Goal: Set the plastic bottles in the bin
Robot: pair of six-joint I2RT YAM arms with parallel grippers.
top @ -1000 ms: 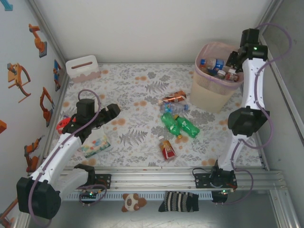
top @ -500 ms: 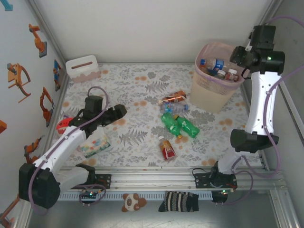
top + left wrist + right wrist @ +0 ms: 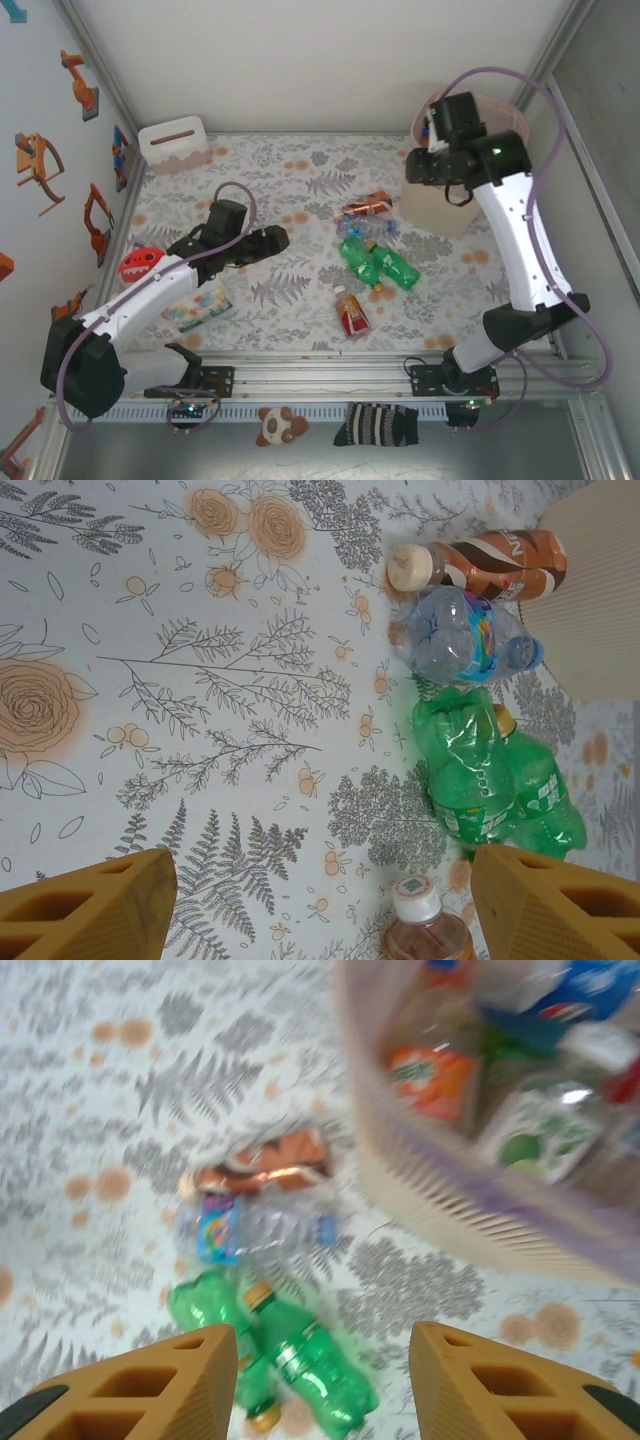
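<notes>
Several plastic bottles lie mid-table: a brown one (image 3: 365,206), a clear one (image 3: 366,228), two green ones (image 3: 358,262) (image 3: 394,264) and a red-labelled one (image 3: 352,313). My left gripper (image 3: 277,239) hovers left of them, open and empty (image 3: 325,920); the white cap of an amber bottle (image 3: 415,900) sits near its right finger, with the green pair (image 3: 470,775) beyond. My right gripper (image 3: 325,1390) is open and empty above the green bottles (image 3: 315,1360), at the near left side of the bin (image 3: 470,1195). The bin (image 3: 450,212) holds several bottles (image 3: 500,1070).
A white box with a slot (image 3: 175,143) stands at the back left. A clear packet with coloured dots (image 3: 200,305) and a red toy (image 3: 140,263) lie under the left arm. White walls close in the left, back and right sides.
My right arm has swung from above the bin's far right rim to its left front side, jaws narrowing. My left gripper has moved right towards the bottles.
</notes>
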